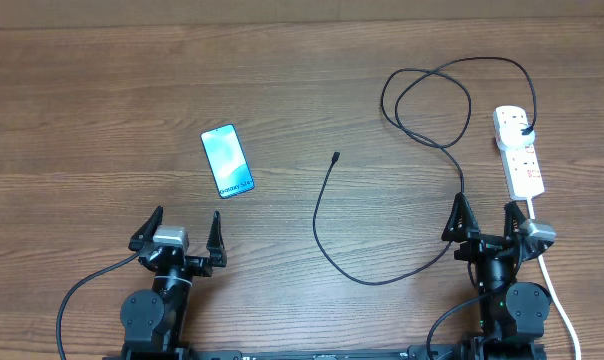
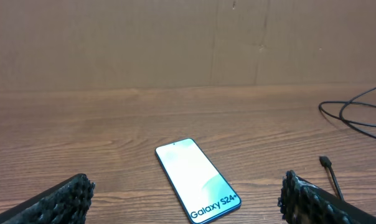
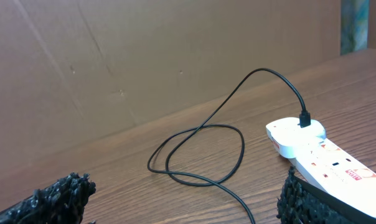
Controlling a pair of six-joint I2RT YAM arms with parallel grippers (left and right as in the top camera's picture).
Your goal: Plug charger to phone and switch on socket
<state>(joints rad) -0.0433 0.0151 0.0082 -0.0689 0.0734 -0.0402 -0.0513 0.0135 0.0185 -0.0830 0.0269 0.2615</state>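
Near edge: left fingers [image 1: 217, 235] spread wide apart, nothing between them; right fingers [image 1: 456, 220] likewise apart and empty. Both sit at the near side of the table [image 1: 102, 100]

Phone [image 1: 228, 161] lies flat, screen lit, just beyond the left fingers, untouched. Charger [image 1: 316, 210] lies loose. Its plug tip rests near table centre, well apart from the phone on its left. The cable curves near, runs right past the right fingers, loops at far right and ends in a black plug seated in a white adapter on the socket [image 1: 519, 150], which lies just beyond the right fingers

Progress, as judged: only the mains end is in. Left to do: grasp the tip, insert it in the phone, press the socket switch. Switch position cannot be told

Writing: screen reads "Galaxy S24+" in the left wrist view; red marks on the socket are too small to read
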